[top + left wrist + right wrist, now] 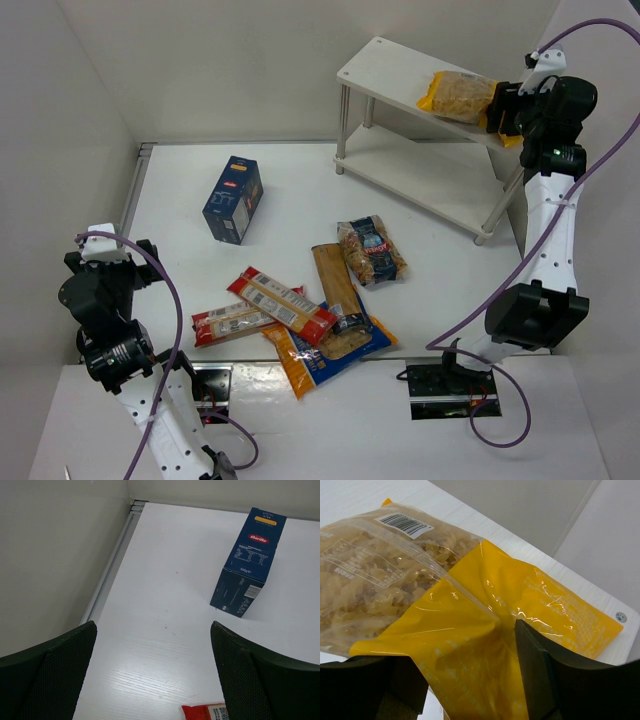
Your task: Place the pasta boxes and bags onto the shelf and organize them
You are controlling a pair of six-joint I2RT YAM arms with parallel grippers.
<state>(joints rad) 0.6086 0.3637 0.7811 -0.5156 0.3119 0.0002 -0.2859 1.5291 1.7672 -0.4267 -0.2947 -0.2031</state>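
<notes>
The large yellow bag (460,97) with a clear window lies on the top tier of the white shelf (385,65). My right gripper (500,108) is partly open at its yellow end (470,605), fingers either side of the creased plastic (470,680). My left gripper (145,262) is open and empty above the table's left side (152,627). The dark blue carton (233,199) lies ahead of it (248,562). Red-and-white spaghetti packs (280,302), an orange-and-blue bag (320,350) and a small clear blue-labelled bag (371,250) lie in a pile mid-table.
A long clear spaghetti pack (335,290) lies across the pile. A red pack corner (205,711) shows at the bottom of the left wrist view. The shelf's lower tier (420,175) stands at the back right. Walls close in on the left and back.
</notes>
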